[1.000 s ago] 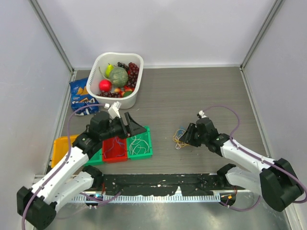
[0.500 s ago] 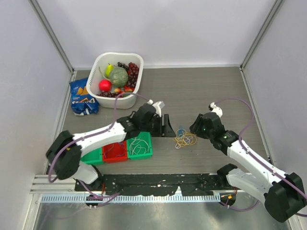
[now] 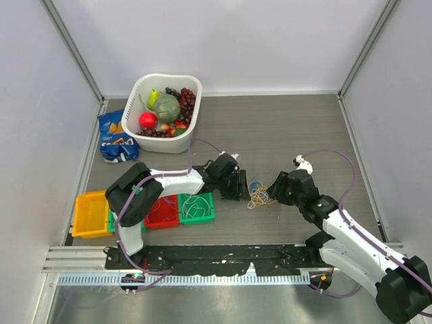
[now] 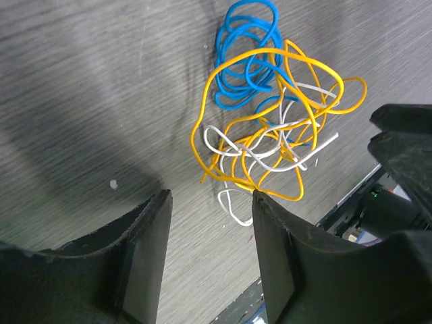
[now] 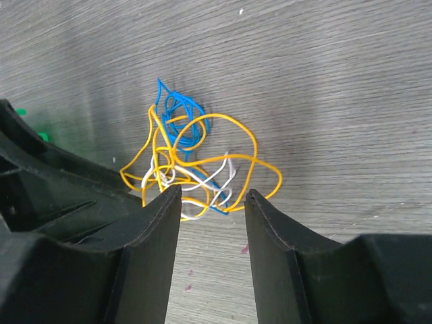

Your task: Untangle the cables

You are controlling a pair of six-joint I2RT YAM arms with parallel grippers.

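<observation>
Cables (image 3: pixel 258 196) lie in one loose knot on the bench (image 3: pixel 290 128), about midway between its left and right edges and closer to the near edge than the far one. From the left wrist (image 4: pixel 270 135) the knot shows a bunch of blue coils on its far side, wide yellow-orange loops over and around the middle, and thin white strands threaded through them. One white loop trails out toward the camera. The right wrist view (image 5: pixel 192 162) shows the same tangle from the opposite side, with the blue wire again at the far end.

Each hand faces the knot from its own side, low over the bench. The left hand (image 3: pixel 237 185) sits just beside the knot's left edge. Its fingers stand apart and grip nothing (image 4: pixel 210 199), and the trailing white loop lies close to the tip of one finger. The right hand (image 3: pixel 275 192) is just to the knot's right, also parted and holding nothing (image 5: pixel 210 196). The nearest yellow and white strands lie loose on the bench in the gap between its fingertips.

Toward the near left corner sit a green tray (image 3: pixel 196 206) with pale strands inside, a red tray (image 3: pixel 162 210) and a yellow tray (image 3: pixel 90 213). Near the far left corner stands a white tub (image 3: pixel 190 139) of fruit (image 3: pixel 167 108), with a blue snack bag (image 3: pixel 116 138) beside it.
</observation>
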